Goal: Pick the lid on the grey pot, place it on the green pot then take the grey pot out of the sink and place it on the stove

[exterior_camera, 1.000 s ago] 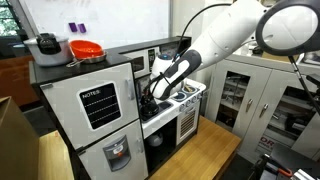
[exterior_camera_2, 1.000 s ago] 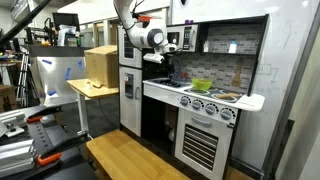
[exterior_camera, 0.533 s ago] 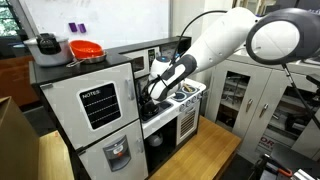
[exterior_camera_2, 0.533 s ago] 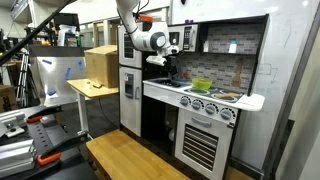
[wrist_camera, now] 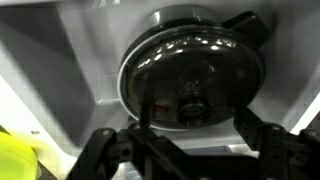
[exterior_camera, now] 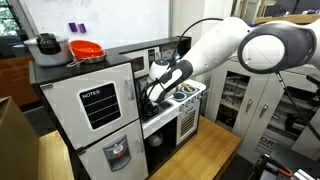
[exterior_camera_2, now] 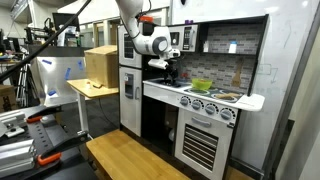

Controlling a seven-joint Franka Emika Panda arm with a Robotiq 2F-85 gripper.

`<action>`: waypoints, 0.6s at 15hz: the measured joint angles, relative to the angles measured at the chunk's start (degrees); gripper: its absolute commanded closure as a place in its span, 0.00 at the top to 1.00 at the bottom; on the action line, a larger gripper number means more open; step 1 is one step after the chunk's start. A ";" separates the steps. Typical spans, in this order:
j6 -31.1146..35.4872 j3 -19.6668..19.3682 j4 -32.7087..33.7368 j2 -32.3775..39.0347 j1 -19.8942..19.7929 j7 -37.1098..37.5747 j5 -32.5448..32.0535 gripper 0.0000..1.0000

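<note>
My arm (exterior_camera: 215, 45) bends down into the sink (wrist_camera: 85, 55), with my gripper (wrist_camera: 195, 128) hanging over the lid (wrist_camera: 192, 65) that sits on the grey pot (wrist_camera: 245, 20). My 2 fingers (wrist_camera: 146, 112) are spread wide either side of the knob (wrist_camera: 193, 100), gripping nothing. The sink wall runs near the pot's rim.

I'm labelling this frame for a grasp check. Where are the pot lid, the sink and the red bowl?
pot lid (wrist_camera: 165, 60), wrist view, on its shiny dome, left of the knob.
sink (wrist_camera: 85, 50), wrist view, on its bare left wall.
red bowl (exterior_camera: 86, 49), an exterior view, on its outer side.
</note>
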 measured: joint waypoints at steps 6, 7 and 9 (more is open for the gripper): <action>-0.07 -0.92 0.84 0.06 0.21 0.70 0.00 0.09; -0.07 -1.06 0.89 0.05 0.33 0.96 0.00 0.04; -0.12 -1.53 0.92 0.05 0.67 2.09 0.03 0.05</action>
